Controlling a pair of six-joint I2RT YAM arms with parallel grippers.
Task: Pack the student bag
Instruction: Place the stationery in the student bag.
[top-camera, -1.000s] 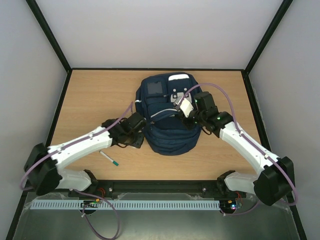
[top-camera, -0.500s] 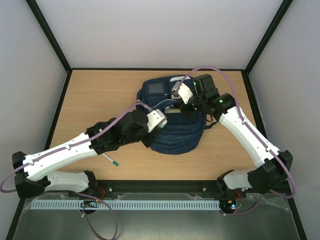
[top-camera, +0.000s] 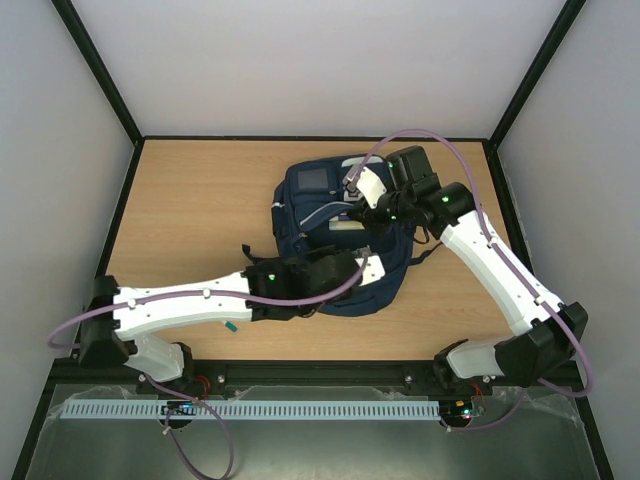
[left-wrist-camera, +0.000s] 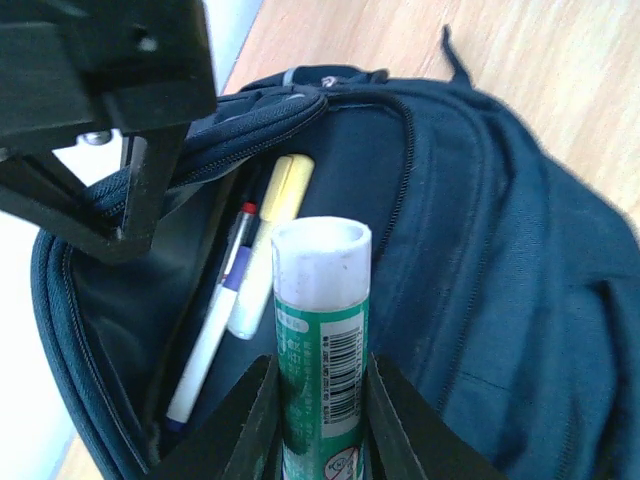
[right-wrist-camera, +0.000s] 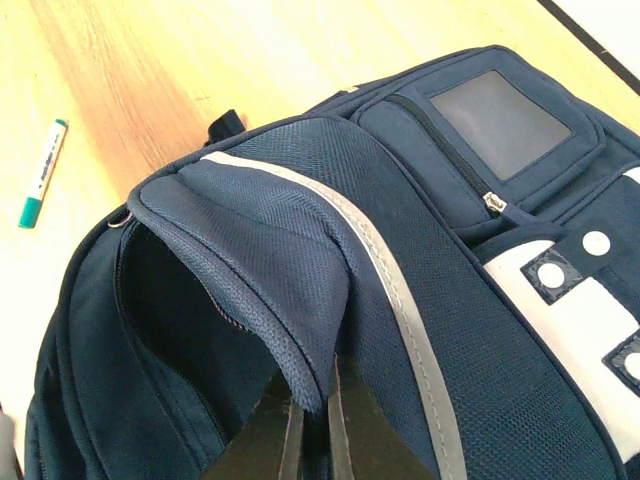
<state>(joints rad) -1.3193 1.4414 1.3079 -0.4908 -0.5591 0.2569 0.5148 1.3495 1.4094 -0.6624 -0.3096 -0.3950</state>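
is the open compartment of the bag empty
No, a white pen and a yellow marker lie inside the student bag, seen past the green glue stick in the left gripper.

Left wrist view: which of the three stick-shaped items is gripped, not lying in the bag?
The green-labelled glue stick, clamped in the left gripper; the red-tipped pen and yellow highlighter lie inside the student bag.

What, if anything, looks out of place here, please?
A green-capped marker lies loose on the table, outside the student bag, though pens already sit inside. Nothing else stands out.
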